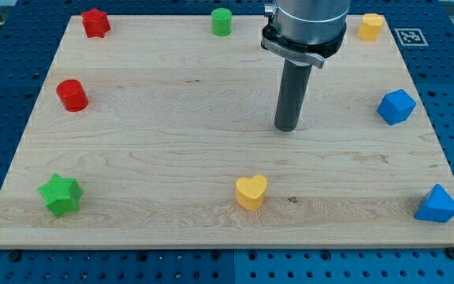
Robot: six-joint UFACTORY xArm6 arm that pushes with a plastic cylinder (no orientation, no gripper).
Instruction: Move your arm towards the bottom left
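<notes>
My tip (287, 128) rests on the wooden board (172, 134), right of centre, with no block touching it. The nearest block is the yellow heart (251, 192), below and a little left of the tip. A green star (61, 195) lies at the bottom left. A red cylinder (72, 95) is at the left edge and a red star (95, 23) at the top left.
A green cylinder (222, 22) sits at the top centre. A yellow block (370, 27) is at the top right. A blue block (396, 106) is at the right edge and a blue triangular block (437, 205) at the bottom right. The arm's housing (306, 28) hangs over the top.
</notes>
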